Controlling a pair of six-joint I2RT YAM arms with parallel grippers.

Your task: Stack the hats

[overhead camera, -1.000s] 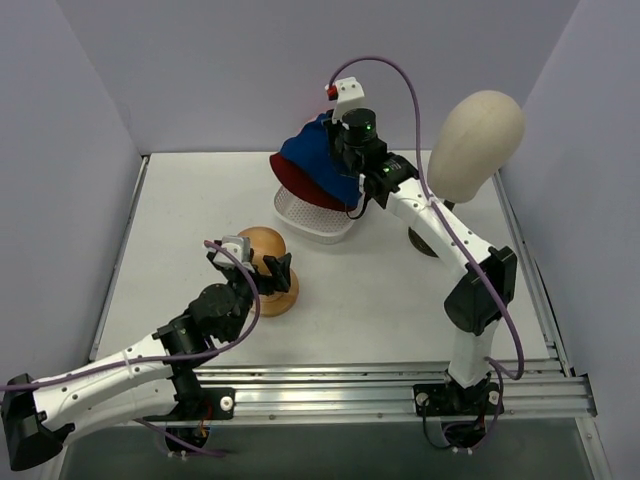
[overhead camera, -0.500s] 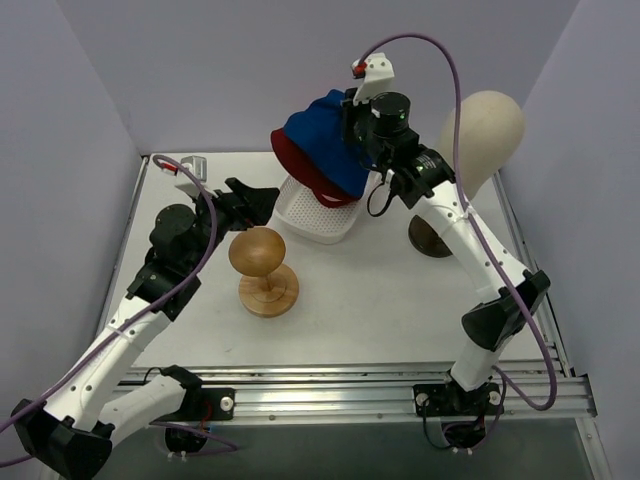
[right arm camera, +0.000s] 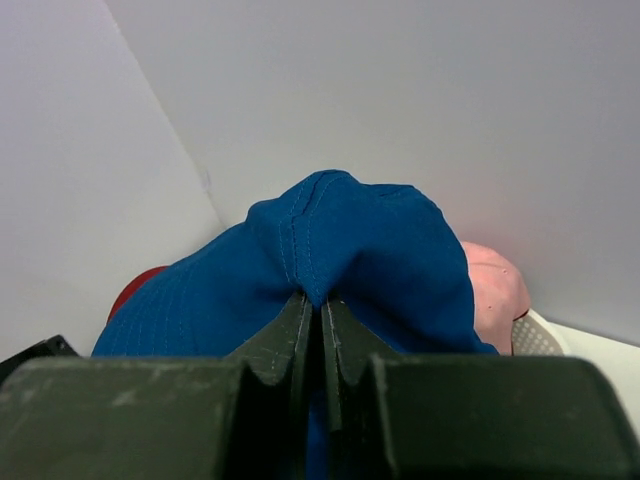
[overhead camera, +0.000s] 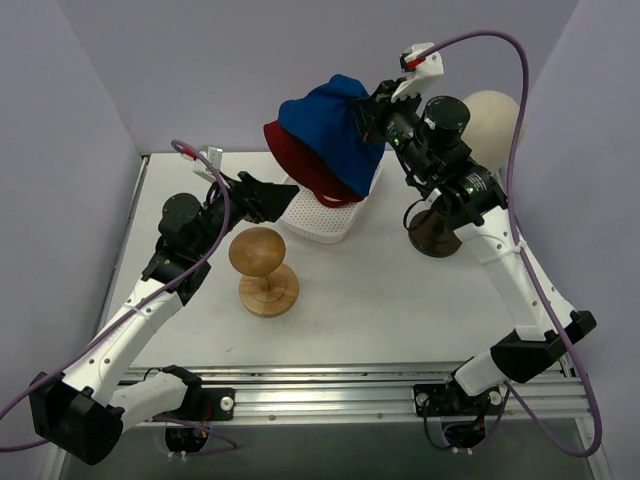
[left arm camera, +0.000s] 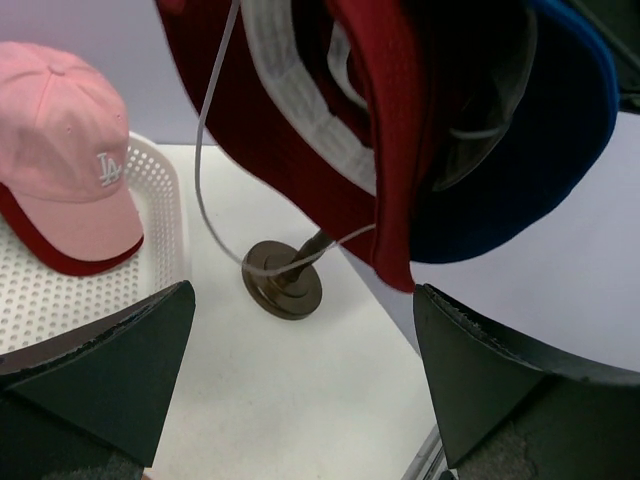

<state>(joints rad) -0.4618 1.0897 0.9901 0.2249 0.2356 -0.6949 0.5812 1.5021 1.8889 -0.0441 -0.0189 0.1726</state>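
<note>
My right gripper [right arm camera: 322,300] is clamped on the crown of the blue bucket hat [overhead camera: 335,130]. The dark red cap [overhead camera: 300,180] is nested under it, and both hang at upper centre above the white basket [overhead camera: 325,225], where the pink cap [left arm camera: 70,150] lies. I'd lower straight down, centred on the pink crown. The left gripper [overhead camera: 278,196], spread and empty, crowds the basket's left rim and the mannequin head [overhead camera: 495,115] stands close on the right.

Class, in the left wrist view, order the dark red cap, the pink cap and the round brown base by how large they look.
Largest: dark red cap, though it hangs nearest the camera, so its true size against the other cap is unsure.
Next: pink cap.
Smallest: round brown base.
</note>
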